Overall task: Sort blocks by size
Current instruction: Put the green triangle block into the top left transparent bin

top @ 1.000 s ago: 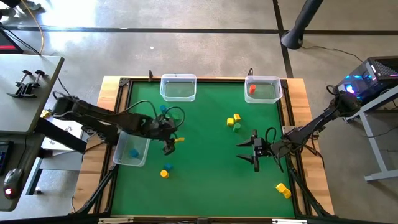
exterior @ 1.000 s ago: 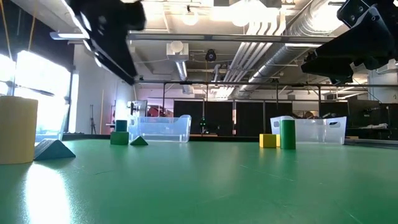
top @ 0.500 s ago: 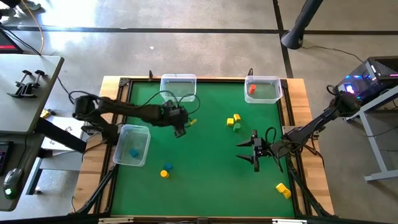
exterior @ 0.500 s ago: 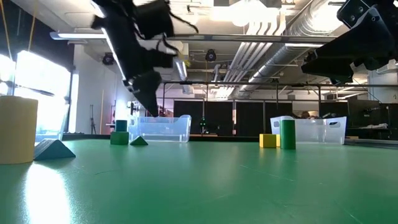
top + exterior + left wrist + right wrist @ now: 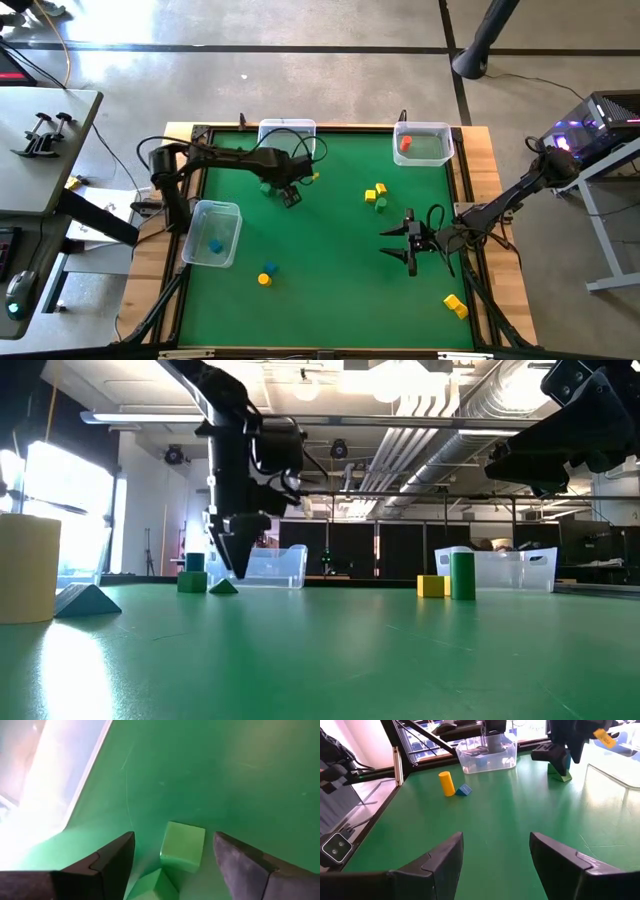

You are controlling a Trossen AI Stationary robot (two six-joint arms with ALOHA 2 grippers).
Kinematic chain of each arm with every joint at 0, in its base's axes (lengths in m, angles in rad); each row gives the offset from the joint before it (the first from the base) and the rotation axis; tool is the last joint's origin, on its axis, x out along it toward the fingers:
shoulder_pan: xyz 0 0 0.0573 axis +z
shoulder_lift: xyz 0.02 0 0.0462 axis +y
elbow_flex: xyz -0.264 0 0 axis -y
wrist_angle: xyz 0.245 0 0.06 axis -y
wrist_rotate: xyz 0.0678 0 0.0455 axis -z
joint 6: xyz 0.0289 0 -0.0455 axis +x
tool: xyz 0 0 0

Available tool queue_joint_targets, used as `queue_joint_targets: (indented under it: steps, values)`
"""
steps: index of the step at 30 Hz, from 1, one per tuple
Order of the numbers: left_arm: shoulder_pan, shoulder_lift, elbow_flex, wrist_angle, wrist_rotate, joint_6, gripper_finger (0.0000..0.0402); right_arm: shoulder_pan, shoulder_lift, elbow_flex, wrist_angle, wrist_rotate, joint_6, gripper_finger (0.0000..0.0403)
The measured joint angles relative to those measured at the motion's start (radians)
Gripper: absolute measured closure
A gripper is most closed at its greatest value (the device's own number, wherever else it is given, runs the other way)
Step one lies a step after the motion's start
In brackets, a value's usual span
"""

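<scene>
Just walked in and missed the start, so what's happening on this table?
A two-armed robot is sorting small coloured blocks into clear bins. The left end effector hangs open just above a green cube near the far bin, with nothing held. The right end effector waits open over the mat's right side, empty. One blue block lies in the left bin and a red one in the far right bin; other blocks are loose on the mat.

light came from ceiling lamps [image 5: 400,375], which blew out to white glare in the low view, and a bright window [image 5: 70,500] glowed at its left. the green mat [image 5: 350,660] carried a soft sheen there. the high view was evenly lit with faint shadows. in the left wrist view, a bin [image 5: 45,780] washed out to white and the near fingers [image 5: 107,862] were blurred.
</scene>
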Motion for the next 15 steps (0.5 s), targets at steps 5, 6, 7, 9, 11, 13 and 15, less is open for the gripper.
queue_joint_targets:
  steps: [5, 6, 7, 9, 11, 13, 15]
  values:
    - [0.008, 0.022, 0.000, -0.018, 0.005, 0.001, 0.0142, 0.000, 0.000, 0.000, 0.000, 0.000, 0.000, 0.0179]
    - [0.008, 0.022, 0.000, -0.022, 0.007, 0.008, 0.0142, 0.000, 0.000, 0.000, -0.001, 0.000, 0.000, 0.0179]
    - [0.008, 0.021, 0.000, -0.021, 0.007, 0.020, 0.0142, 0.000, 0.000, 0.000, -0.001, 0.000, 0.000, 0.0179]
    - [0.008, 0.021, 0.000, -0.021, 0.008, 0.032, 0.0142, 0.000, 0.000, 0.000, 0.000, 0.000, 0.000, 0.0179]
    - [0.008, 0.021, 0.000, -0.022, 0.020, 0.032, 0.0142, 0.000, 0.000, 0.000, 0.000, 0.000, 0.000, 0.0179]
    - [0.008, 0.026, 0.000, -0.019, 0.041, 0.032, 0.0142, 0.000, 0.000, 0.000, 0.000, 0.000, 0.001, 0.0179]
    - [0.008, 0.036, 0.000, -0.020, 0.048, 0.033, 0.0142, 0.000, 0.000, 0.000, 0.000, 0.000, 0.003, 0.0179]
